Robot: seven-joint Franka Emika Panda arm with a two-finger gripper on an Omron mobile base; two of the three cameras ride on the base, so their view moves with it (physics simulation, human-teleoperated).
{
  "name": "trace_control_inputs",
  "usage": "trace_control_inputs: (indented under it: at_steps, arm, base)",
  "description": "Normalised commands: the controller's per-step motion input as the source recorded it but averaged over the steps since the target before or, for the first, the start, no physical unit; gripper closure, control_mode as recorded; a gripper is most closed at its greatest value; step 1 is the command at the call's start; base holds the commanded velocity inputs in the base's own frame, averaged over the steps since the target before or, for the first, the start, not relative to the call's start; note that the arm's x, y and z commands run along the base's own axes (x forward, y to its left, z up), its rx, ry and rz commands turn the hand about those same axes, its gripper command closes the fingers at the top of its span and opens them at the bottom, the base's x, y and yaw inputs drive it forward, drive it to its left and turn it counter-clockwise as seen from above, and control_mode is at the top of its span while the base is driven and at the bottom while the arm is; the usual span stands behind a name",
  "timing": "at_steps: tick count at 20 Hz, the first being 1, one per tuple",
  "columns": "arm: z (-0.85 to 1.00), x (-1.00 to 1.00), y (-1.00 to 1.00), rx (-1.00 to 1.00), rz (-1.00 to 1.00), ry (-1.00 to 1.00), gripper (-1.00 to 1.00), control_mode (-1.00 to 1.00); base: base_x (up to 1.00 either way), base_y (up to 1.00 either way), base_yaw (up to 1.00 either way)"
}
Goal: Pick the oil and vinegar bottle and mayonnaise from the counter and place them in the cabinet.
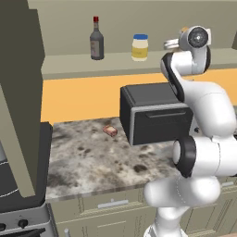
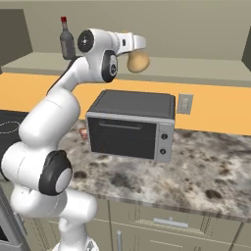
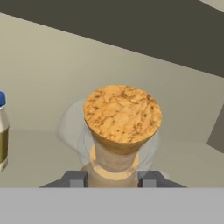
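Beige-olive cabinet shelf [image 1: 69, 62] above the mottled stone counter [image 1: 92, 157] holds the blue-lidded cream mayonnaise jar [image 1: 140, 46]. At its 3 o'clock, the gripper [image 3: 112, 178] is clamped on the tan-amber, cork-topped oil and vinegar bottle [image 2: 138, 62], over that shelf.

text: none legible | dark bottle [image 1: 96, 44] label: too blurred to read

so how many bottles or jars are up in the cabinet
3: the dark bottle with red cap at left, the mayonnaise mid-shelf, and the oil and vinegar bottle at right, held by the fingers. The arm may hide others.
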Motion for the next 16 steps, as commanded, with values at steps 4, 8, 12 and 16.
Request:
trace_control_inputs:
  at_steps: [4,8,12,16]
  arm:
    - [-0.27,0.39,-0.04,0.04,0.0,0.0,1.0,-1.0]
    - [-0.38,0.3,-0.04,0.06,0.0,0.0,1.0,-1.0]
    - [-0.45,0.29,-0.08,0.06,0.0,0.0,1.0,-1.0]
    - [-0.4,0.23,-0.1,0.04,0.0,0.0,1.0,-1.0]
  base:
    - [0.0,0.0,0.0]
    - [0.0,0.0,0.0]
    - [0.0,0.0,0.0]
    - [0.0,0.0,0.0]
